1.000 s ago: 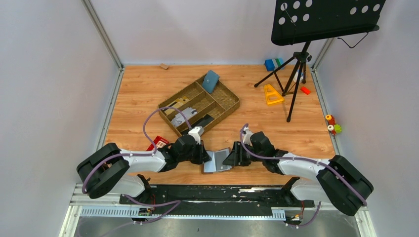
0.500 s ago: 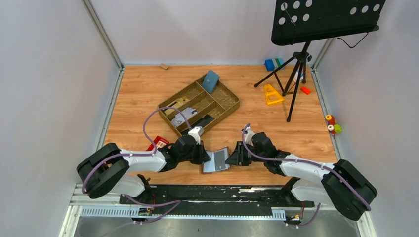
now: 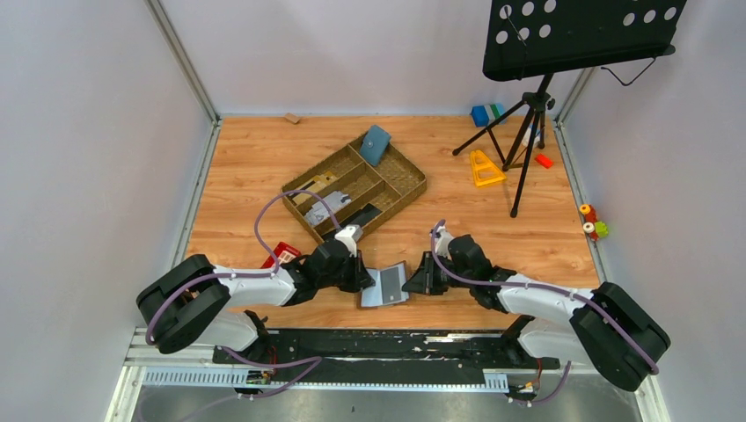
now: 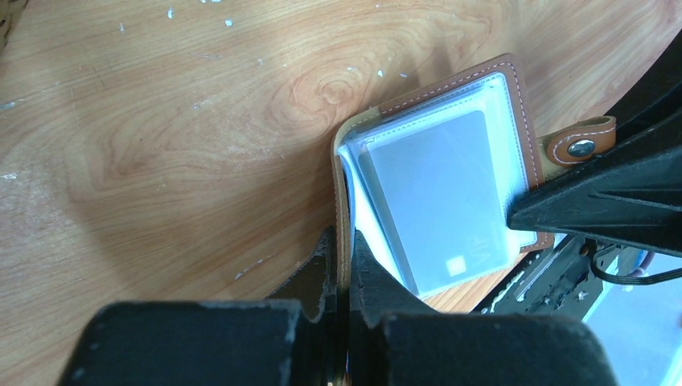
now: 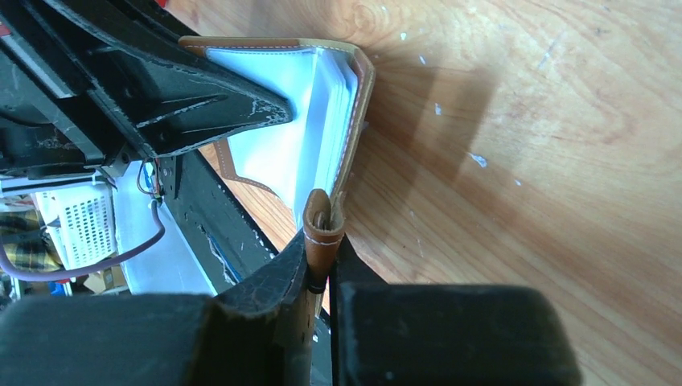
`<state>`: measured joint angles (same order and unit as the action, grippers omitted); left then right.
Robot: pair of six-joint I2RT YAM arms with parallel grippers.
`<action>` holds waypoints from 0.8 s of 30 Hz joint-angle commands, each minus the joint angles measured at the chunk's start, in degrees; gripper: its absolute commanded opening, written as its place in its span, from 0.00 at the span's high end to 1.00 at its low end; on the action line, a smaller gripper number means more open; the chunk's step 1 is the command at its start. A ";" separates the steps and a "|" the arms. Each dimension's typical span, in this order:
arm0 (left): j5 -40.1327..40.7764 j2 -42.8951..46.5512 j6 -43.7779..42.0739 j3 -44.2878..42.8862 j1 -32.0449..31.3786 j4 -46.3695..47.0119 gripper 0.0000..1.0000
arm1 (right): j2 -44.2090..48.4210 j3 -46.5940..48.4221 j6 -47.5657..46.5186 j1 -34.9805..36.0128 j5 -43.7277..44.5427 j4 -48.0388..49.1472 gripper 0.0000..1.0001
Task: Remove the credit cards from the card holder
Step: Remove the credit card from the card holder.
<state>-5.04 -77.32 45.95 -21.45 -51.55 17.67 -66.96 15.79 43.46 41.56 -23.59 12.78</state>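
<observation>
With both of my arms brought low over the table (image 4: 161, 121), the card holder (image 4: 426, 129) is held open between them like a book, its brown cover outward and its clear sleeves (image 5: 281, 129) exposed.

Left gripper (image 4: 344, 269): narrowed to a pinch on one cover edge, a finger on each side of the leather. The rest of the holder fans out directly ahead of these fingertips. This pinch appears to act as the anchor, so that a pull elsewhere does not drag the whole thing along.

Right gripper (image 5: 323, 241): fingers drawn together on the small closing tab (image 5: 323, 221), which stands upright between them. The far cover and the white stack of sleeves lie just beyond and to the left of these fingertips. Holding the tab probably keeps the second cover folded back, so the sleeve mouths face up and the holder cannot swing shut.

Contents: a grey card (image 4: 450, 201) sits inside the topmost sleeve, just ahead of the left fingertips and close beside the right finger, whose black wedge overlaps the sleeve's corner. I cannot tell how many cards lie behind it.

Judgement: no card has left a sleeve; the opening is prepared, and extraction would need one gripper freed.
</observation>
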 commanded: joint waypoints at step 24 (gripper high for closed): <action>-0.94 -1.99 0.36 -1.23 -1.00 1.54 1.00 | -8.93 5.91 -1.29 2.58 -1.64 0.40 0.90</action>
<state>-5.06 -78.08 46.00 -21.45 -51.31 18.20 -73.34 20.51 43.86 42.76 -28.99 17.43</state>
